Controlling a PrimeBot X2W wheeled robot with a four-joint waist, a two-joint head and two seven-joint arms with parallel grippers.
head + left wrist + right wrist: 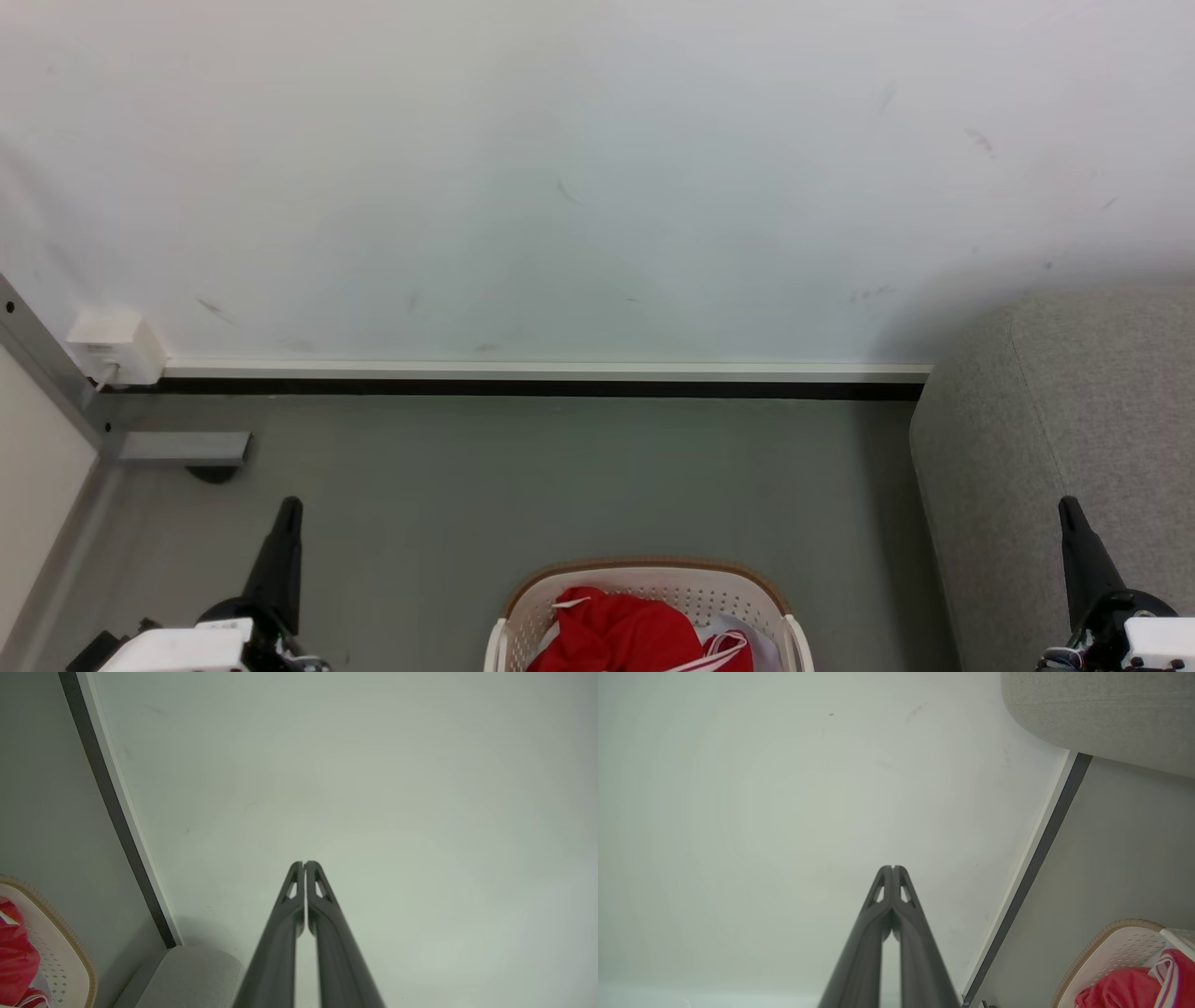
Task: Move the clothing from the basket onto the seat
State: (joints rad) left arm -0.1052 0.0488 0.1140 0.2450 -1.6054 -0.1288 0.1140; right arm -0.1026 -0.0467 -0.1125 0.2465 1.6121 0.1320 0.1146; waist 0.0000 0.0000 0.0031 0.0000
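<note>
Right gripper (893, 868) with jaws pressed together against a pale wall (761, 788), grey seat (1101, 714) at upper right, red clothing (1120, 991) lay inside the white basket (1115, 947) at lower right

Lit brightly and evenly, softly diffused. Shadowed gently on the wall (597, 168) just beside the seat (1064, 439), darker in a thin band under the skirting (541, 371). Sharp across the head view. Tinted faintly green and dimmer toward the corners in the 2 wrist views, slightly soft at the bottom edge.
</note>
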